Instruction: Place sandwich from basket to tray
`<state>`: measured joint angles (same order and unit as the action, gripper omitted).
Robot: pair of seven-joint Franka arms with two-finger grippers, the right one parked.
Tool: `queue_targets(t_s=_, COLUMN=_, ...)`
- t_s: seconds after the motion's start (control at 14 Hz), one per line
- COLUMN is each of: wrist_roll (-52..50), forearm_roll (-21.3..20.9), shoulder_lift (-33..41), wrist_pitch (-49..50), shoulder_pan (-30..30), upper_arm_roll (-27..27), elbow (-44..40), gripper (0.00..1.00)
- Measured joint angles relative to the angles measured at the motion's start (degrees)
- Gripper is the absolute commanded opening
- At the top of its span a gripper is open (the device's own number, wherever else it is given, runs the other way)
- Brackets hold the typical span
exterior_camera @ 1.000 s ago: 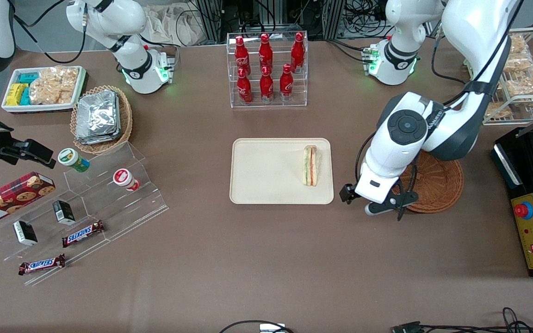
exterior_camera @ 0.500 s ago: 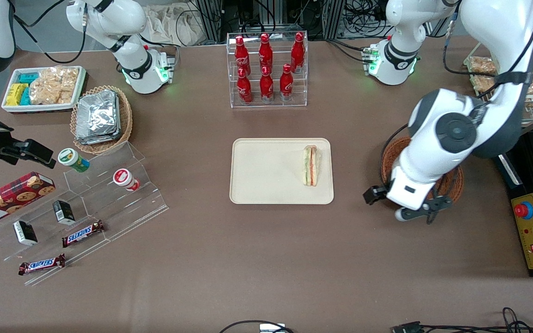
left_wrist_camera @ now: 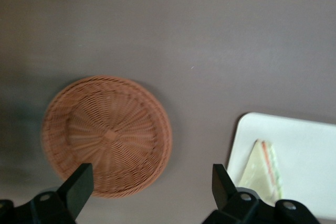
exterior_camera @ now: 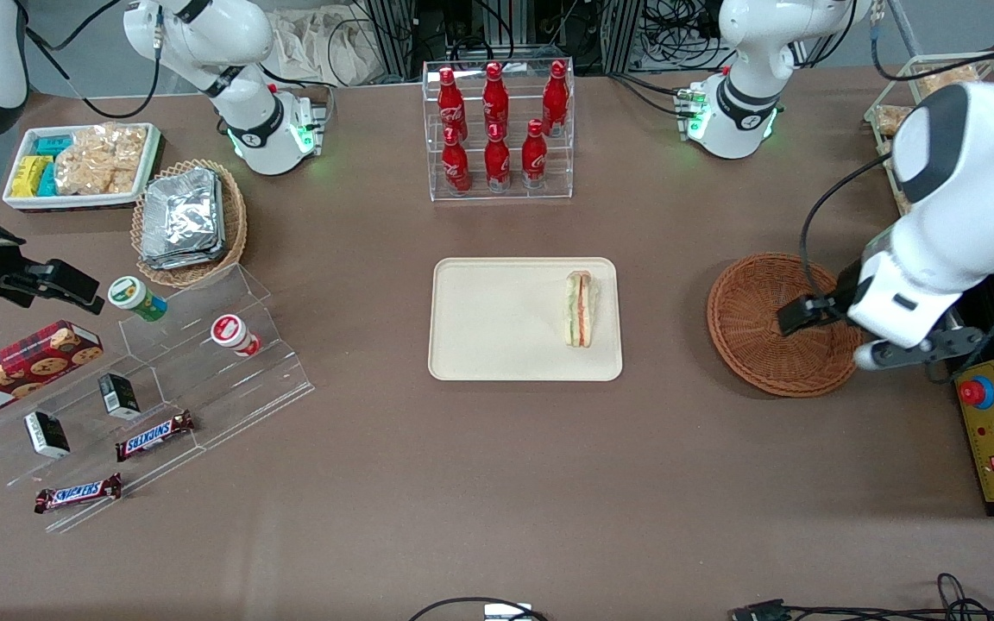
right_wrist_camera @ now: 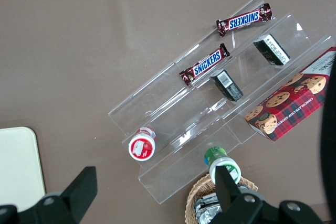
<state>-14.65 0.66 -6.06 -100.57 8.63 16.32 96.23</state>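
Note:
The sandwich (exterior_camera: pixel 581 309), a pale wedge with orange and green layers, lies on the cream tray (exterior_camera: pixel 497 319), near the tray's edge that faces the basket. The round wicker basket (exterior_camera: pixel 764 328) has nothing in it. My left gripper (exterior_camera: pixel 911 349) hangs high over the basket's rim toward the working arm's end, open and holding nothing. The left wrist view looks down between the open black fingers (left_wrist_camera: pixel 81 178) of the gripper (left_wrist_camera: pixel 151 179) onto the basket (left_wrist_camera: pixel 107 135), the tray (left_wrist_camera: pixel 304 145) and the sandwich (left_wrist_camera: pixel 262 169).
A black control box with a red button (exterior_camera: pixel 978 392) stands beside the basket, close to my gripper. A wire rack of bagged snacks (exterior_camera: pixel 937 86) is farther from the camera. A clear rack of red bottles (exterior_camera: pixel 497 121) stands farther from the camera than the tray.
My left arm has swung from the tray side of the basket across it toward the working arm's end, rising. The sandwich has stayed put on the tray.

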Motion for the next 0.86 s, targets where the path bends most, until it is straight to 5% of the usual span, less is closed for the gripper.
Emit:
queue_targets(t_s=0.57, wrist_roll=12.31, forearm_roll=0.67, shoulder_lift=7.59, wrist_pitch=6.66, shoulder_pan=-6.94, upper_arm_roll=-11.45, elbow=0.31, gripper=1.0)
queue_targets(t_s=0.86, wrist_roll=13.44, forearm_roll=0.69, shoulder_lift=10.08, wrist_pitch=8.73, shoulder_pan=-7.23, upper_arm_roll=-12.1, elbow=0.34, gripper=1.0)
